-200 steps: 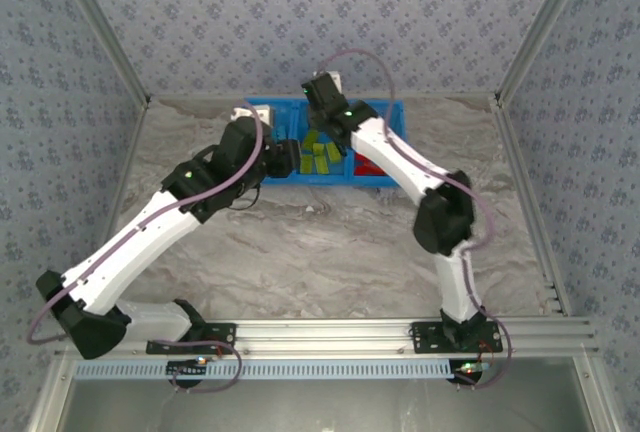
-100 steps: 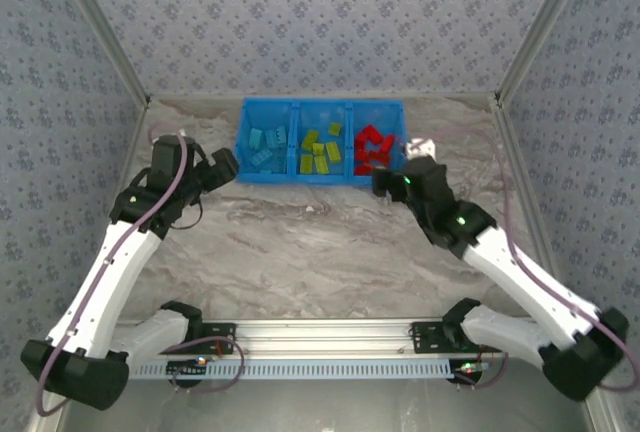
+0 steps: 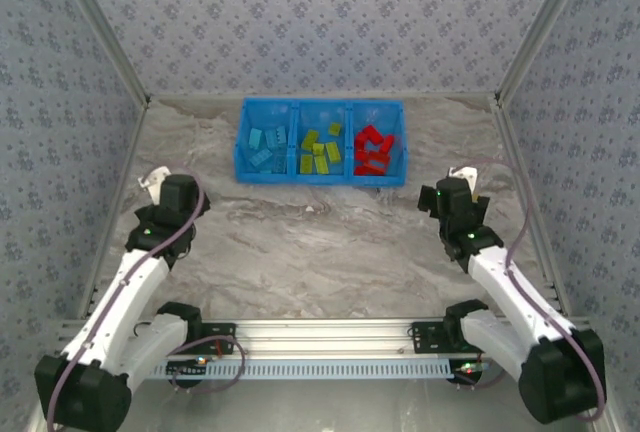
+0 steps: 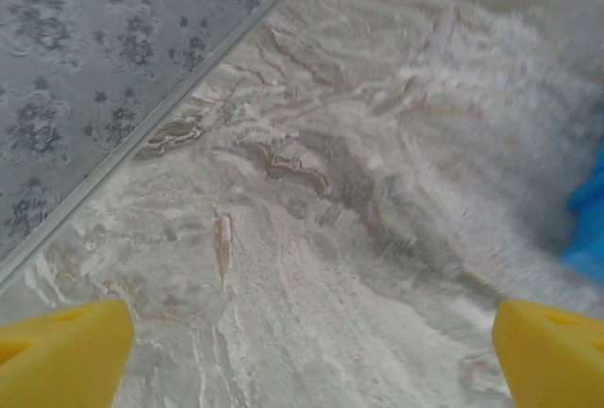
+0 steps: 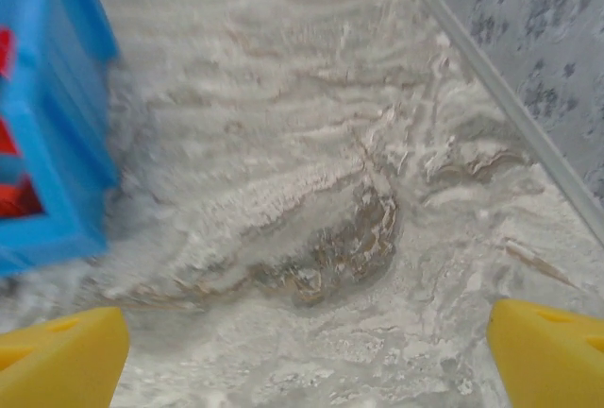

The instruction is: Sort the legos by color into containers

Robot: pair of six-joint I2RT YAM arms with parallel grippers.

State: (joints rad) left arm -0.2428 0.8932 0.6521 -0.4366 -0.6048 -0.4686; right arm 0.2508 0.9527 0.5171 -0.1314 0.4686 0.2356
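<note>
I'm looking at the blue bin [image 3: 320,179] at the far side of the marble tabletop [image 3: 320,242], and the legos [image 3: 318,150] sit inside it: light blue ones [image 3: 264,147] in its left compartment, lime green in the middle, red ones [image 3: 371,149] on the right. My left gripper [image 4: 311,332] hangs off the bin's front left corner, jaws spread wide, holding nothing. My right gripper [image 5: 307,328] mirrors it off the bin's front right corner, wide open and empty.

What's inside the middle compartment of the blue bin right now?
About six lime green legos lie loose on the floor of the middle compartment, with no red or light blue among them. Whether one brick covers another cannot be told from above.
</note>
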